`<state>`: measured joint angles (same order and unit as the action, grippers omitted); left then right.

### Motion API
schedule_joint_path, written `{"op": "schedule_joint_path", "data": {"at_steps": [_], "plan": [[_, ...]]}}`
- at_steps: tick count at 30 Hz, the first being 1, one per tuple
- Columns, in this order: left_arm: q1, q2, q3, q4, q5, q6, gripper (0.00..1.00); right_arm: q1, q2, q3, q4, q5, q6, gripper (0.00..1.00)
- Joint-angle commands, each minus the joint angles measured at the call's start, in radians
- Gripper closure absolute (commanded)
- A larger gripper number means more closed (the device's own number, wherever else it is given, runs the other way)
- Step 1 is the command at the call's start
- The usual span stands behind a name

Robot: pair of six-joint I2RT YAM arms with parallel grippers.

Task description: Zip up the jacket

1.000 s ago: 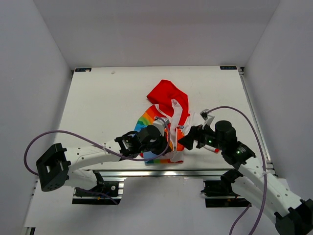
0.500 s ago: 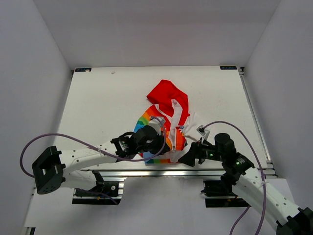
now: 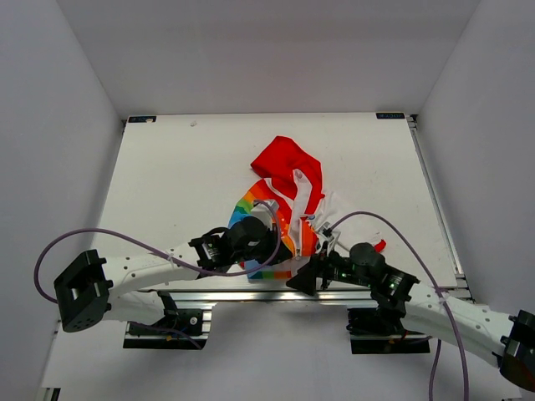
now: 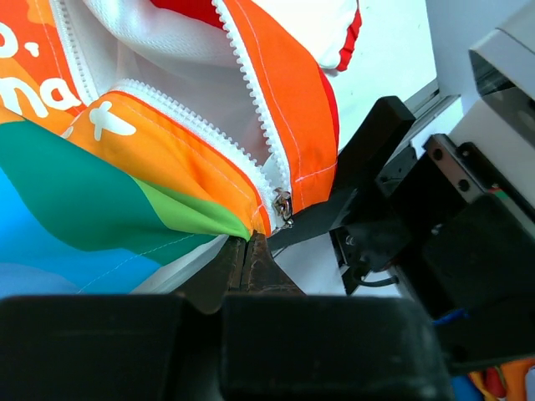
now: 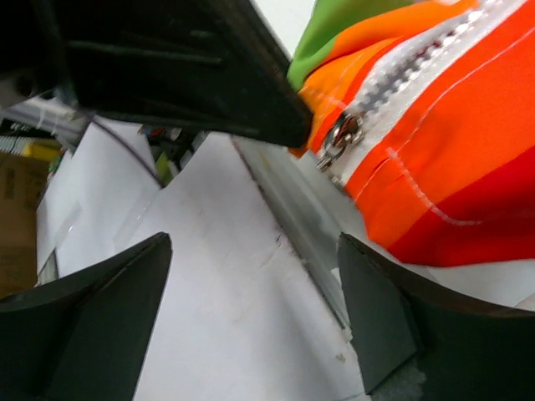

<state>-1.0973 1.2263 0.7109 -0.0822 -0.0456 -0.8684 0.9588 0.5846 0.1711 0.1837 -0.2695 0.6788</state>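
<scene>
your left fingers pinched the jacket hem by the worktop's near edge; right fingers gaped open nr the slider, which sat at the btm. whole zip left to pull.

Bright even overhead light, soft shadows, overhead view sharp, wrist views blurred up close

The jacket is recorded as red at the hood, with a panel striped orange, green and blue. The zipper teeth are noted as white, the zipper slider as silver, the table as white.
</scene>
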Motion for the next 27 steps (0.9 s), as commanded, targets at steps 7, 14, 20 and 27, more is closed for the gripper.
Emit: {"op": "schedule_joint_path", "data": {"at_steps": [7,14,20,27], "plan": [[0.004,-0.053,-0.021,0.032,-0.03,-0.04,1.0,0.075,0.037,0.016,0.16,0.354,0.03,0.21],[0.004,-0.073,-0.025,0.035,-0.046,-0.047,1.0,0.078,0.015,-0.018,0.18,0.409,0.068,0.23],[0.004,-0.054,-0.019,0.045,-0.043,-0.05,1.0,0.081,0.063,-0.005,0.264,0.359,0.041,0.35],[0.004,-0.044,-0.018,0.052,-0.043,-0.053,1.0,0.084,0.083,0.013,0.27,0.354,0.033,0.57]]}}
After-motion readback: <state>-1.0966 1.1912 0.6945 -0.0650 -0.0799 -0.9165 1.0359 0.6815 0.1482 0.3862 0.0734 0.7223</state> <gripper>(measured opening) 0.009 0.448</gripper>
